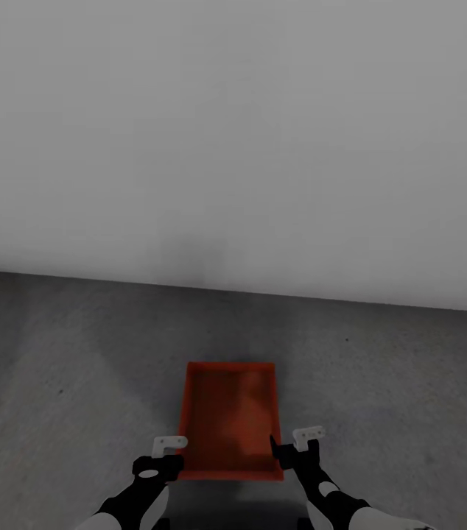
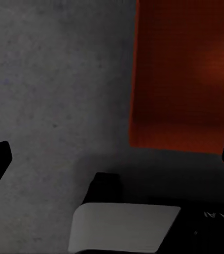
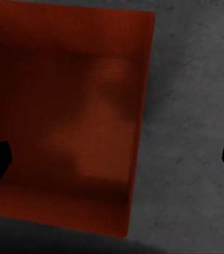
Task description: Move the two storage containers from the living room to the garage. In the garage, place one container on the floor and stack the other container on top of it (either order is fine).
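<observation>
Step in hand: Since the orange-red rectangular open-top storage container [image 1: 230, 419] sits on the dark grey mottled concrete floor [image 1: 64, 353], I judge I am setting down or have just released the first box in the garage.
Container: at 12 o'clock from my trunk, short of the grey-white wall [image 1: 233, 132]; empty inside.
Left end effector [image 1: 166, 453]: at 10 o'clock, beside the box's near corner, jaws spread, gripping nothing; the left wrist view shows floor between the tips.
Right end effector [image 1: 292, 445]: at 2 o'clock, jaws apart, straddling the box's side wall; I cannot tell if they touch it.
Next move: back both arms clear without nudging the box, then fetch the second container to stack on it.
</observation>
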Robot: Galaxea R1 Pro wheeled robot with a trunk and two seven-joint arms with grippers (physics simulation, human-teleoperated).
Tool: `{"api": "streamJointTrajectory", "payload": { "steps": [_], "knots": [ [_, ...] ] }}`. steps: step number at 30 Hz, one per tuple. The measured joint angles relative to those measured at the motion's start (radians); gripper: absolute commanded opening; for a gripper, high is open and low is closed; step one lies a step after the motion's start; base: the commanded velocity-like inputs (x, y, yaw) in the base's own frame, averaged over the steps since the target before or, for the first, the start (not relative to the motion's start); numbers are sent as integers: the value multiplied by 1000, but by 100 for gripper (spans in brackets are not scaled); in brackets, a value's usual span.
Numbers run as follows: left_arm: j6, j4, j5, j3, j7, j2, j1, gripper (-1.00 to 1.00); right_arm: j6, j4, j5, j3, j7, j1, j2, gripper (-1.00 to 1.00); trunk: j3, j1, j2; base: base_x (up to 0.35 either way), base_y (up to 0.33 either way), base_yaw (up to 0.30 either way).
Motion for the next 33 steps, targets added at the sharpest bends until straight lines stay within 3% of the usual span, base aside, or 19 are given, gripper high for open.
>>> {"api": "streamJointTrajectory", "payload": {
  "steps": [12,33],
  "knots": [
    [0,0,0,0,0,0,0,100,0,0,0,-1,-3,0,4,100,38,-46,84,0,0,0],
    [-1,-2,-1,0,0,-1,0,100,-2,0,-2,-4,-4,0,5,100,38,-46,84,0,0,0]
  ]
}}
